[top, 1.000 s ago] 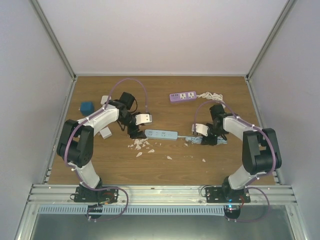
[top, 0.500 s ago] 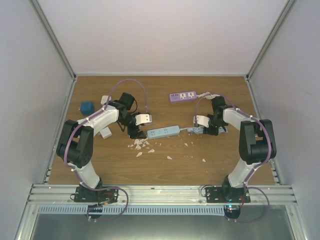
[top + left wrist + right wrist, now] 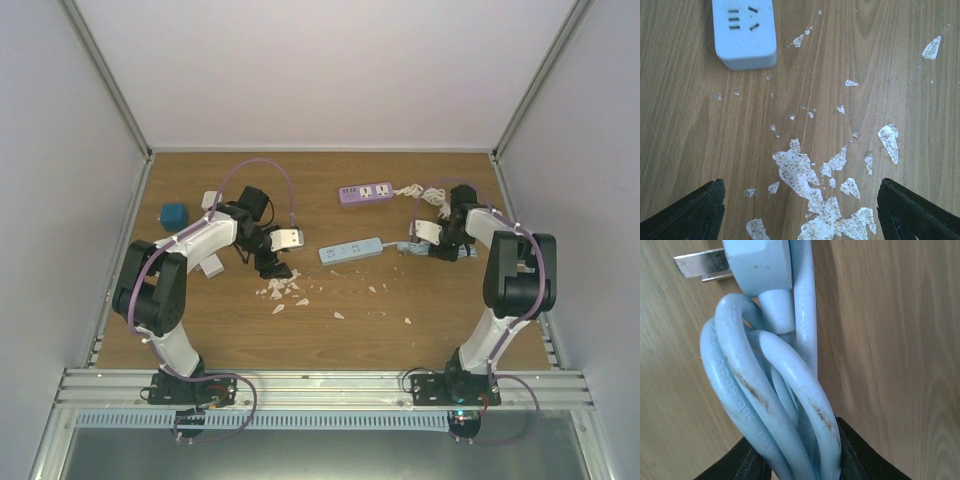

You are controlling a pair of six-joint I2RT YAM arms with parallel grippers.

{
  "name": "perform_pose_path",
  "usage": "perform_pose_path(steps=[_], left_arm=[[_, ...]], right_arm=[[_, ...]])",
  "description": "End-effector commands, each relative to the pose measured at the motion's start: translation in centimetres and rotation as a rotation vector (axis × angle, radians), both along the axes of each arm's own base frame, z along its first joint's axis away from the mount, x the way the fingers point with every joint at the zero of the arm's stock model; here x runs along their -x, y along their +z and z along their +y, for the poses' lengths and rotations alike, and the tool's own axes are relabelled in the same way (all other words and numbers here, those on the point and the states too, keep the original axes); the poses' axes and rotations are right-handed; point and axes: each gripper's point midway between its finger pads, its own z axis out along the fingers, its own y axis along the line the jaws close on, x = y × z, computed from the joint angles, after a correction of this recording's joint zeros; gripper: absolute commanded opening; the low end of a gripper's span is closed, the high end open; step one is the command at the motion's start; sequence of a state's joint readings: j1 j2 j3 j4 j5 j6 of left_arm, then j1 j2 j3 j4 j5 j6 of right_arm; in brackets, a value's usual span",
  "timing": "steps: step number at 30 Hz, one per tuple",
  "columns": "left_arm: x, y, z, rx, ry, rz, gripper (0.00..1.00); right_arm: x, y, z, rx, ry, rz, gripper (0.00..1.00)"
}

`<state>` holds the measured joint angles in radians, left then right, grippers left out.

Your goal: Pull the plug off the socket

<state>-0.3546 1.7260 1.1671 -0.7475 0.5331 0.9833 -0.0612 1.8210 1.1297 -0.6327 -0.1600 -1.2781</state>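
My right gripper (image 3: 800,460) is shut on a looped bundle of light blue cable (image 3: 770,390). The cable's plug (image 3: 757,265) lies just beyond the bundle with its metal prongs (image 3: 700,265) bare, in no socket. In the top view the right gripper (image 3: 440,248) sits at the right of the table, and the cable runs left to the light blue socket strip (image 3: 352,250). The strip's end (image 3: 744,32) shows at the top of the left wrist view. My left gripper (image 3: 275,268) hovers open over white flakes (image 3: 805,175), holding nothing.
A purple socket strip (image 3: 365,192) with a coiled white cord (image 3: 425,192) lies at the back, close behind my right gripper. A blue cube (image 3: 174,214) and white blocks (image 3: 211,265) sit at the left. White flakes (image 3: 285,292) litter the middle of the table.
The right gripper closed on the cable bundle and swung back and to the right. It dragged the blue socket strip rightward, away from the left gripper. The left arm stayed still.
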Motion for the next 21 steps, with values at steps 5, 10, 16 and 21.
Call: perform_pose_path(steps=[5,10,16,21], left_arm=[[-0.8,1.2,-0.5,0.034,0.014,-0.036,0.84],[-1.1,1.4,-0.5,0.030,0.017,-0.042,0.84],[-1.4,1.5,-0.4,0.018,0.022,-0.053,0.84],[-1.8,1.8,-0.5,0.019,0.020,-0.063,0.84]], right_arm=[[0.0,-0.4,-4.8,0.083,-0.032,-0.004,0.32],[-0.3,-0.3,-6.7,0.098,-0.051,-0.018,0.33],[-0.4,-0.3,-8.4,0.103,-0.080,-0.025,0.35],[-0.8,0.2,-8.6,0.107,-0.078,-0.045,0.42]])
